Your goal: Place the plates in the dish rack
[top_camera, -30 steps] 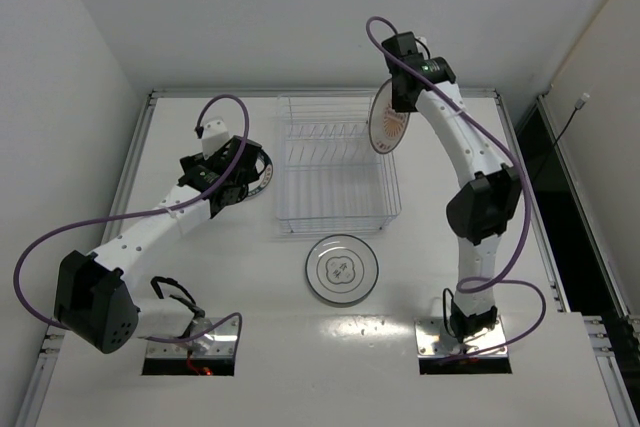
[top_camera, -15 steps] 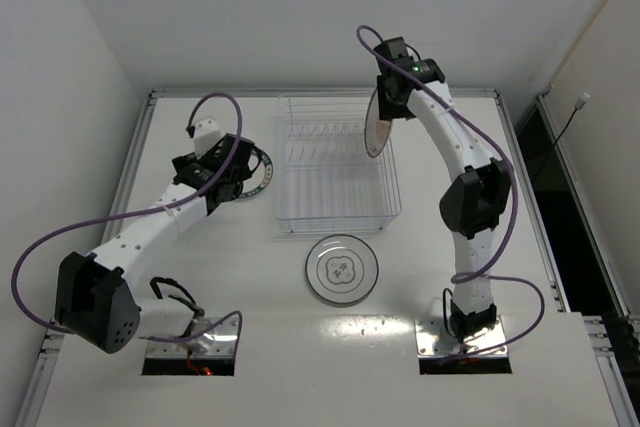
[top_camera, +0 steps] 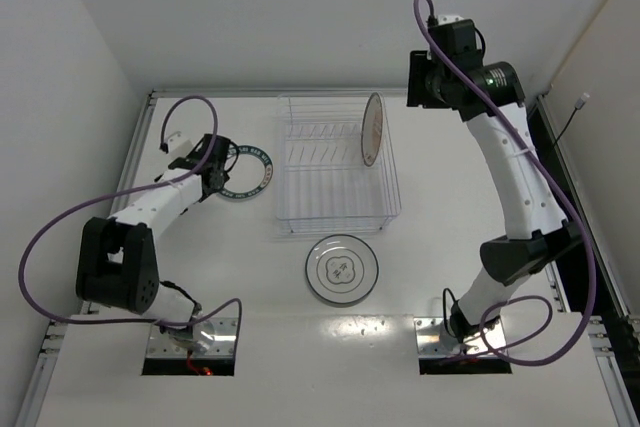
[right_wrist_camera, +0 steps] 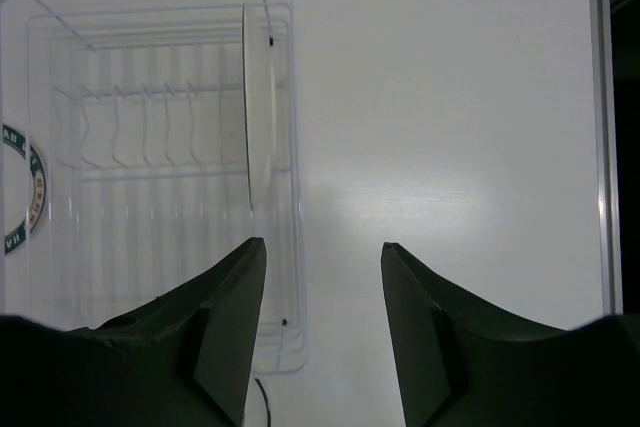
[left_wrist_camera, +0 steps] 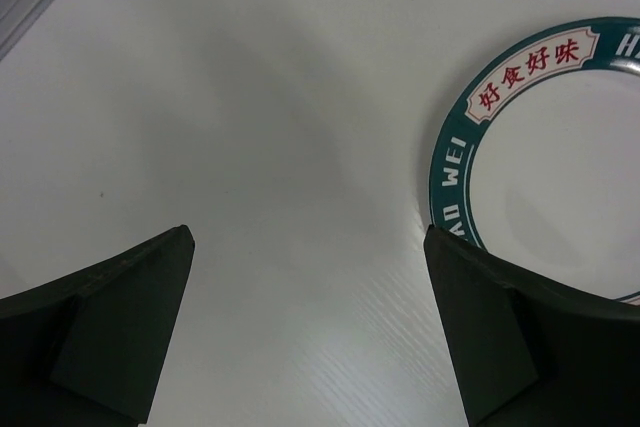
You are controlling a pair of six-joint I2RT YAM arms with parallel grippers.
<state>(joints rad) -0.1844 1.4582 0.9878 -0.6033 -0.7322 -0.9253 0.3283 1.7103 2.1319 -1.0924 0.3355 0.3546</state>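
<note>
Right arm has pulled up and back to the far right since the earlier frame. The orange plate [top_camera: 372,129] it carried is left standing on edge in the rack [top_camera: 300,197], at the right end, just inside the side wall. Left arm has shifted toward the left edge of the green-rimmed plate [top_camera: 252,177].

Right gripper [right_wrist_camera: 322,287]: jaws part open, nothing between them, well clear of rack. Left gripper [left_wrist_camera: 307,247]: jaws fully apart, nothing held, low over the table [top_camera: 420,247], w/ one finger by the plate rim. Contact cannot be told.

Status: 1 of 3 plates loaded. Green-rimmed plate flat on table left of rack; grey plate [top_camera: 342,269] flat on table in front of rack.

Risks, by judgement:
- Orange plate leans a little. Whether it sits between prongs is not clear, so a knock to the rack could tip it.
- Green-rimmed plate lies flat, so a finger may fail to get under the rim and shove it toward the rack instead.
- Next plate set too near the first could strike it.
</note>
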